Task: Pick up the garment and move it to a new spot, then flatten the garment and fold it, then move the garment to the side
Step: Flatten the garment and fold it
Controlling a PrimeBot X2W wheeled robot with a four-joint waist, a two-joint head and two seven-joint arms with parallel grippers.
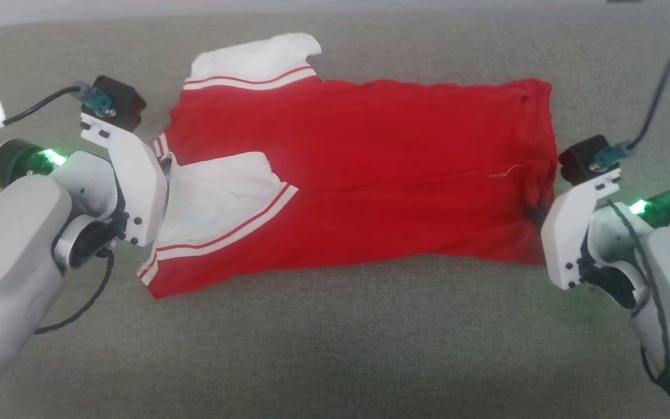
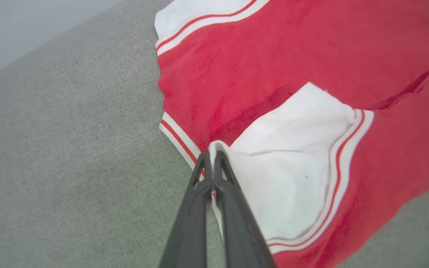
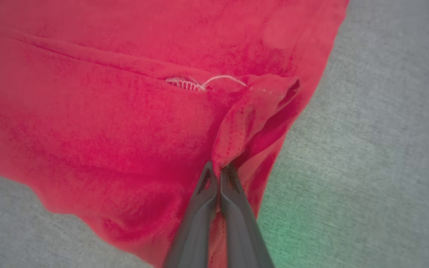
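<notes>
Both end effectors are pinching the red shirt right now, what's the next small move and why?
Probably open both to let go: the left end effector is shut on the white sleeve and the right end effector on the hem, and the near flap of the garment already lies folded over its middle.

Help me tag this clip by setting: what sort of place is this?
Probably indoors, perhaps a home-style room or a lab mock-up of one. The garment lies spread on a wide grey woven upholstered surface, like a sofa seat or padded bench, and a pale plain wall rises behind it.
</notes>
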